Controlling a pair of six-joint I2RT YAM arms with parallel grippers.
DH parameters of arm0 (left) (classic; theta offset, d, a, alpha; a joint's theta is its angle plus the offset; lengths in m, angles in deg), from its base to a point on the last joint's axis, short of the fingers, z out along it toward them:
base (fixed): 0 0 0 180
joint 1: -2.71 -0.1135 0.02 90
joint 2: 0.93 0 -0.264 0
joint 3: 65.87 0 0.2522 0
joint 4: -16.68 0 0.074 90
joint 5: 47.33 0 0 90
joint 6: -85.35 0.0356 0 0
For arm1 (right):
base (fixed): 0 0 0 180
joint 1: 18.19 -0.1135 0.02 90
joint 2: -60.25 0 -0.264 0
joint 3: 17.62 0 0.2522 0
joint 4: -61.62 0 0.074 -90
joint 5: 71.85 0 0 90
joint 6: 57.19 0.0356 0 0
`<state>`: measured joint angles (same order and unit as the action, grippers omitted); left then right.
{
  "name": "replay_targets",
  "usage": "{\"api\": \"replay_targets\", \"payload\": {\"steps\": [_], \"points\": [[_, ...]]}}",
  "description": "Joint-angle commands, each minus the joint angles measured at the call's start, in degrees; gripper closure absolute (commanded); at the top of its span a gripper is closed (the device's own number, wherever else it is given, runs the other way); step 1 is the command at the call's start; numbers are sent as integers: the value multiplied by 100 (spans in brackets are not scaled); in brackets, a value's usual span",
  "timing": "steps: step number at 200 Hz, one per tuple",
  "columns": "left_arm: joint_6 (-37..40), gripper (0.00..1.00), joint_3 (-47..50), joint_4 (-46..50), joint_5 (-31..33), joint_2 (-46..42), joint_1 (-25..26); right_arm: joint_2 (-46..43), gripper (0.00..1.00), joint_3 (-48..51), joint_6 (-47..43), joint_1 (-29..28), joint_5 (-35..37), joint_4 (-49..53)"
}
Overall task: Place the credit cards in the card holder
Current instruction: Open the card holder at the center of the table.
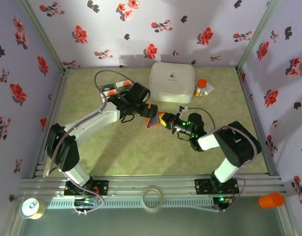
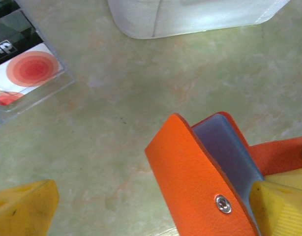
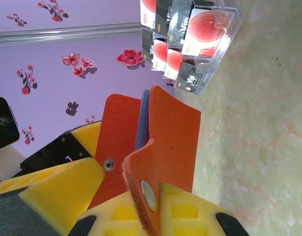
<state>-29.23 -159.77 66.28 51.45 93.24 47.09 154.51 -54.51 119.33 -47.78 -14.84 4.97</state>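
Top external: both arms meet over the tabletop (image 1: 141, 157), with the orange card holder (image 1: 153, 121) sitting between them, left end effector (image 1: 144, 113) on one side, right end effector (image 1: 166, 121) on the other. The credit cards (image 1: 111, 91) sit in a clear tray (image 1: 127, 84) back left.

Left wrist: fingers (image 2: 23, 209) spread wide open, holder standing half open right against one yellow finger.

Right wrist: fingers (image 3: 62, 189) clamped tight on the holder's snap flap, cards in their tray beyond.

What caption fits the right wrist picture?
Right claw pinching the orange wallet, with cards waiting in a clear tray beyond.
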Motion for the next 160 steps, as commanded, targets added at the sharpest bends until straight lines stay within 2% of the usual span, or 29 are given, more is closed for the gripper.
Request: {"api": "replay_targets", "payload": {"steps": [1,35,91,160], "points": [[221,0,198,242,494,-112,43,84,100,111,-126,-30,133,-412],[234,0,667,224,778,-294,38,145,100,254,-221,-46,246,-412],[242,0,1378,-38,790,-235,71,246,100,431,-468,-263,530,-278],[434,0,1556,-121,772,124,142,509,100,494,-738,-656,947,-105]]}}
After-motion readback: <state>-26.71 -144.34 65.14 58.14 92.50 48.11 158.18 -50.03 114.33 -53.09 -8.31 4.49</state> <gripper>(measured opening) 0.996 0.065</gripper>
